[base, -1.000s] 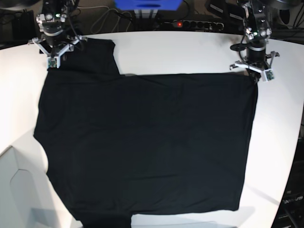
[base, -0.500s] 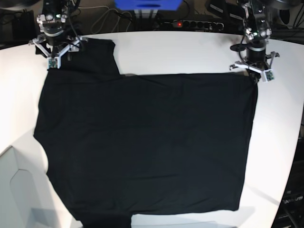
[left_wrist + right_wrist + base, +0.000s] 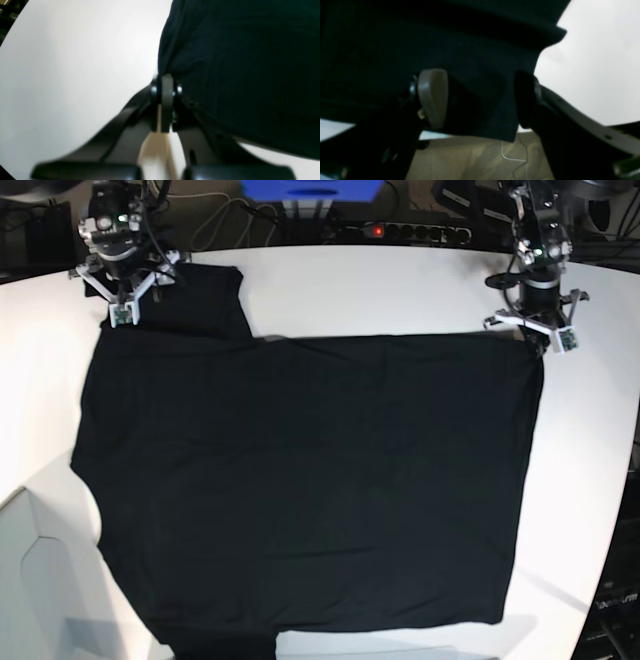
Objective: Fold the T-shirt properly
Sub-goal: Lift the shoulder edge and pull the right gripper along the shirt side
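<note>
The black T-shirt (image 3: 300, 480) lies spread flat across the white table (image 3: 380, 290), one sleeve (image 3: 205, 300) pointing to the far left. My left gripper (image 3: 533, 330) is at the shirt's far right corner. In the left wrist view its fingers (image 3: 166, 80) are pressed together, with the cloth edge (image 3: 237, 62) gathered between the tips. My right gripper (image 3: 122, 285) hovers over the sleeve's outer end. In the right wrist view it (image 3: 480, 97) stands open, a wide gap between the pads, and the dark cloth (image 3: 395, 37) lies beneath it, untouched.
A power strip with a red light (image 3: 400, 228), a blue box (image 3: 310, 192) and cables sit behind the table's far edge. The table's rounded edge runs along the right and the lower left. Floor with a thin white cable (image 3: 515, 155) shows past the edge near my right gripper.
My right gripper has opened wide and shifted slightly inward over the cloth. The left gripper and the shirt have stayed put.
</note>
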